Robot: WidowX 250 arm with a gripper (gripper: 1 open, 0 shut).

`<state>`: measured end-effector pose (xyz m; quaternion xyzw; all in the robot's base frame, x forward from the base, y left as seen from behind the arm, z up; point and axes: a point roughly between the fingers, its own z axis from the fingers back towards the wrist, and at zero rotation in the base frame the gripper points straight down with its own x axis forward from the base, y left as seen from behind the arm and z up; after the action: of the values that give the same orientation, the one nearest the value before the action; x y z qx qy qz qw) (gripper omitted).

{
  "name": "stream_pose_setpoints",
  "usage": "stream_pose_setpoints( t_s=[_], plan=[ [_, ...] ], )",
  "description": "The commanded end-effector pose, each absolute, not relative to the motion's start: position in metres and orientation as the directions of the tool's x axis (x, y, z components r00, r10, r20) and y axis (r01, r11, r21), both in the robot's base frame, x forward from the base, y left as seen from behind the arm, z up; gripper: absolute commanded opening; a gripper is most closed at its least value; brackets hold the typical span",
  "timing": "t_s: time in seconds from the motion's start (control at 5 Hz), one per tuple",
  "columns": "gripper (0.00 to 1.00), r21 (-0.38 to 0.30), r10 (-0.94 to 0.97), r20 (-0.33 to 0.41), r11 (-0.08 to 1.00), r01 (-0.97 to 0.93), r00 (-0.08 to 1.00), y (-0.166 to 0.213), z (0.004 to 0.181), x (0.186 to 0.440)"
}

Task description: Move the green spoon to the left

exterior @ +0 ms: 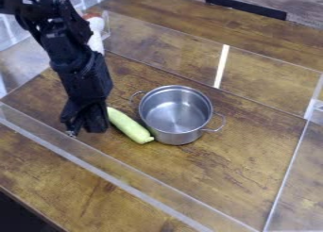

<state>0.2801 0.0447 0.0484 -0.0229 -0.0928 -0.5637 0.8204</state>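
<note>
The green spoon [130, 126] lies on the wooden table just left of the steel pot, and only its thick yellow-green handle shows. Its upper-left end runs under my gripper [86, 125], which points down at the table with its dark fingers together. The spoon's silver bowl is hidden behind the fingers. I cannot tell whether the fingers pinch the spoon's end or merely stand beside it. The spoon's right end nearly touches the pot.
A round steel pot [176, 111] with two handles stands mid-table, right of the spoon. Clear acrylic walls [222, 66] fence the work area on all sides, with a low front wall [113, 184] close below the gripper. Bare wood lies left of the gripper.
</note>
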Motion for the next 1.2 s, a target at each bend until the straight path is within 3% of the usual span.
stream_pose_setpoints(
  t_s=[0.0,0.2,0.8,1.0],
  plan=[
    [1.00,0.124,-0.887,0.179,0.449,0.885,0.425,0.057,0.074,0.289],
    [0.00,0.120,-0.886,0.175,0.452,0.884,0.430,0.058,0.081,0.295],
    [0.00,0.093,-0.923,0.155,0.368,0.925,0.351,0.054,0.107,0.301],
    [0.00,0.079,-0.907,0.156,0.406,0.910,0.391,0.064,0.113,0.300]
  ],
)
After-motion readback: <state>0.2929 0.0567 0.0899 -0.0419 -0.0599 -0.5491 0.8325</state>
